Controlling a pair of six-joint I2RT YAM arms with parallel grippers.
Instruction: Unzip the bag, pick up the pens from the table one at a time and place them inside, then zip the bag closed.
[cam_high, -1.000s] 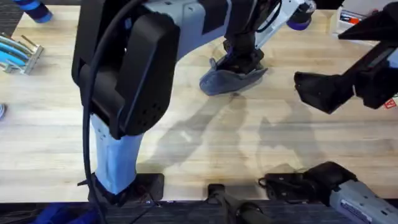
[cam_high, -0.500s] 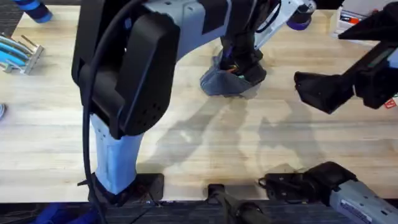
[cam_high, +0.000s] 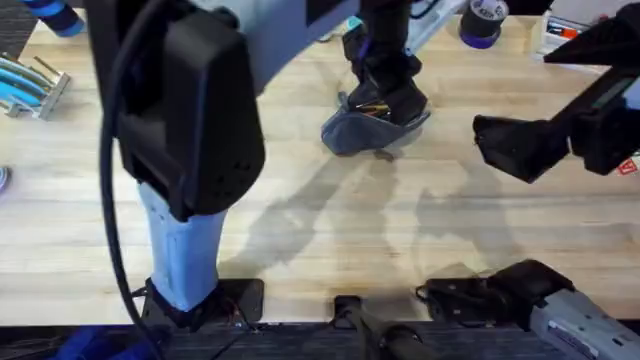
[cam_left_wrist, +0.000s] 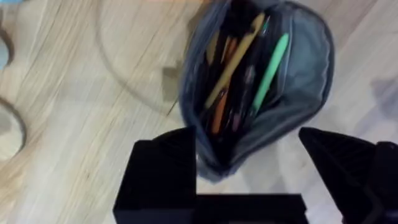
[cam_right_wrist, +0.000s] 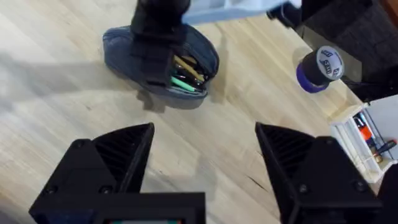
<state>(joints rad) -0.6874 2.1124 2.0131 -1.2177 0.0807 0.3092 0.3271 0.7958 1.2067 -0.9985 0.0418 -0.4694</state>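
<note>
Landmark: the bag.

Nearest the arm bases, the right gripper hangs above bare table, off to the bag's right and well apart from it. Its jaws stand wide apart and hold nothing; likely parked clear so the other arm can work.

At the bag, the left gripper hovers directly over the unzipped mouth, fingers spread, empty. The left wrist view shows the green pen lying inside among orange and yellow pens; a dark barrel beside it may be the black pen, cannot confirm.

Judgement: loading looks finished, zipping remains; the zip pull is not made out.

Beyond the bag to its right stands a purple-rimmed tape roll.
</note>
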